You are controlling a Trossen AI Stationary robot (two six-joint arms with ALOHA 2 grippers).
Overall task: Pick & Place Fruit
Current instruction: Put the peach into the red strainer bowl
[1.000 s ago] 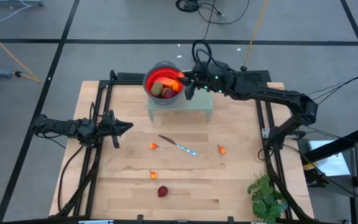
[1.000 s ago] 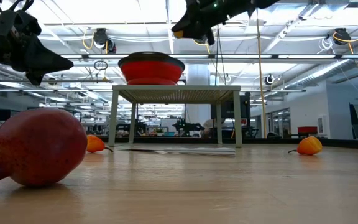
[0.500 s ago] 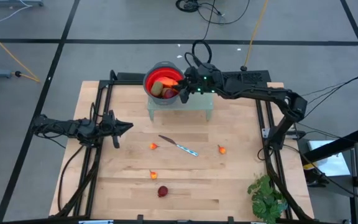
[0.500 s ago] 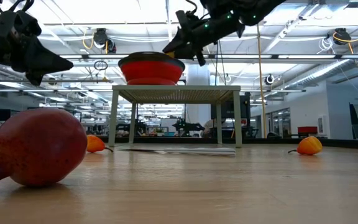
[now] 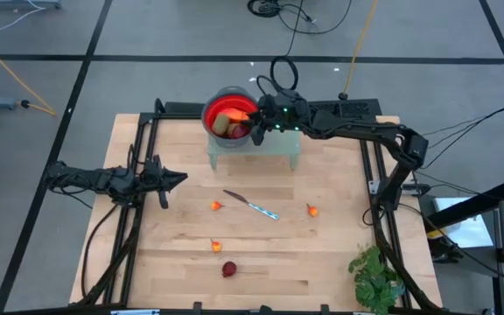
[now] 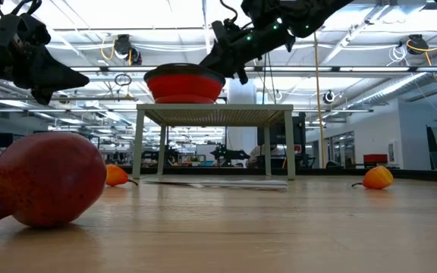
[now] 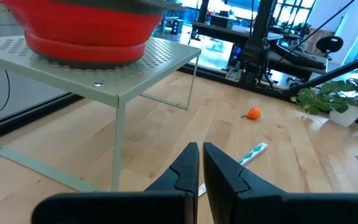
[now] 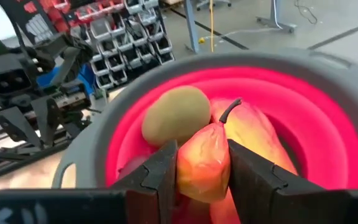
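Observation:
A red bowl stands on a pale green perforated stand at the table's far side. It holds an olive-brown oval fruit and a longer red-orange piece. My right gripper reaches over the bowl's right rim, shut on a red-orange pear-shaped fruit. Three small orange fruits and a dark red round one lie on the table. My left gripper hovers shut at the table's left, holding nothing. My right gripper pinches the pear-shaped fruit by its two sides between its two fingers. It comes from the table's right, nearly level and tipped a little down. The fruit's dark stem points up and away. The fruit sits inside the bowl's rim; whether it rests on the other pieces I cannot tell.
A thin silver knife lies mid-table between two orange fruits. A green leafy plant stands at the near right corner. Dark frame rails run along the table's left and right sides.
My right gripper has come down and toward the table's left with the pear-shaped fruit, from above the bowl's right rim to just inside it, tipping a little downward. The grip has stayed the same.

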